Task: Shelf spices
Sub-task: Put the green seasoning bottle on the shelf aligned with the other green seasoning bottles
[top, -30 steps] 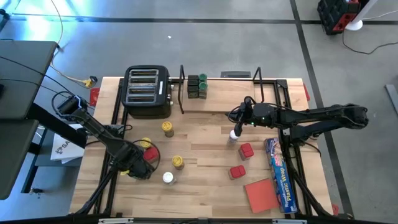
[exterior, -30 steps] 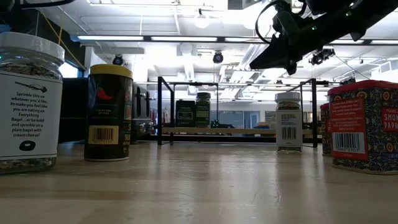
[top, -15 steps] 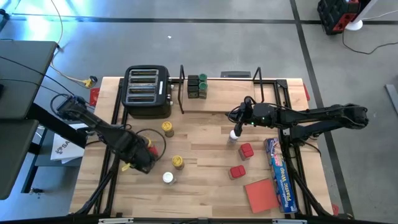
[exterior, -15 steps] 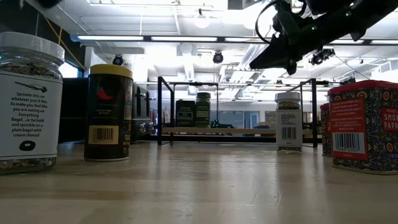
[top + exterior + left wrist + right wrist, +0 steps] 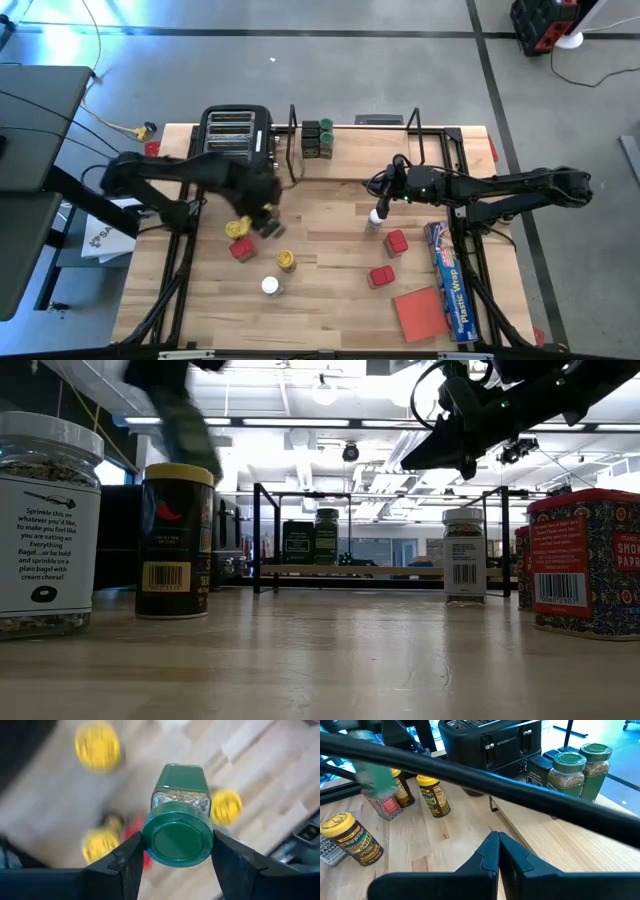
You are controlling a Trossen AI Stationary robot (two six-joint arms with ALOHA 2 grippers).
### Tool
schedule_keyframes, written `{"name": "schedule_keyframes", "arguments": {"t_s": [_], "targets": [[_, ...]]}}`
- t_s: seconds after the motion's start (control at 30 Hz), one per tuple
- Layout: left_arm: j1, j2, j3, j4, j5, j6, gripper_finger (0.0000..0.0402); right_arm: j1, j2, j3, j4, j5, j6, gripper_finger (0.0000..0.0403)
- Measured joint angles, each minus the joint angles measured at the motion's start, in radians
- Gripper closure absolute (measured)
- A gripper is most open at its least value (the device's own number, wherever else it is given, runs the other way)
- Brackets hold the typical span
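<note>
My left gripper [image 5: 178, 851] is shut on a square jar with a green lid [image 5: 180, 810]. In the high view it hangs over the table near the toaster's front [image 5: 262, 212]. My right gripper [image 5: 497, 851] is shut and hovers just above a white-lidded jar [image 5: 375, 218], not touching it [image 5: 464, 555]. The shelf [image 5: 365, 160], black rods on a wooden board, stands at the far edge with three dark tins and two green-lidded jars [image 5: 318, 138] on its base. Yellow-lidded jars [image 5: 286, 261], a white-lidded jar [image 5: 269, 286] and red tins [image 5: 396, 241] stand on the table. My left gripper pinches the jar by its green lid [image 5: 150, 837], one finger [image 5: 129, 857] on each side of it. The fingers come from the lid end, pointing down at the table. The jar hangs below them, lifted clear, its body pointing away from the wrist.
A black toaster [image 5: 237, 147] stands at the far left beside the shelf. A flat red pad [image 5: 420, 312] and a long blue plastic-wrap box [image 5: 452, 280] lie at the near right. A red tin [image 5: 242, 248] sits near the left gripper.
My left gripper has risen from the near left of the table and swung fast toward the far edge and right, up to the toaster's front, carrying the green-lidded jar clear of the table. The right arm has kept still.
</note>
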Motion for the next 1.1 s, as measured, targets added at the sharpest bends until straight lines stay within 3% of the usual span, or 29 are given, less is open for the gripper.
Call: {"name": "schedule_keyframes", "arguments": {"t_s": [0.23, 0.47, 0.6, 0.73, 0.93, 1.1], "targets": [[0.180, 0.247, 0.145, 0.069, 0.002, 0.445, 0.0212, 0.000, 0.000, 0.000, -0.001, 0.000, 0.023, 0.0403], [0.230, 0.515, 0.362, 0.051, -0.071, 0.737, 0.0212, 0.000, 0.000, 0.000, -0.003, 0.000, 0.053, 0.0403], [0.230, 0.622, 0.459, -0.006, -0.157, 0.840, 0.0195, 0.000, 0.000, 0.000, -0.009, 0.000, 0.062, 0.0403], [0.227, 0.684, 0.488, -0.001, -0.172, 0.899, 0.0189, 0.000, 0.000, 0.000, -0.012, 0.000, 0.078, 0.0403], [0.226, 0.694, 0.489, 0.041, -0.172, 0.915, 0.0180, 0.000, 0.000, 0.000, -0.021, 0.000, 0.077, 0.0403], [0.230, 0.685, 0.490, 0.049, -0.168, 0.932, 0.0146, 0.000, 0.000, 0.000, -0.027, -0.008, 0.076, 0.0403]]}}
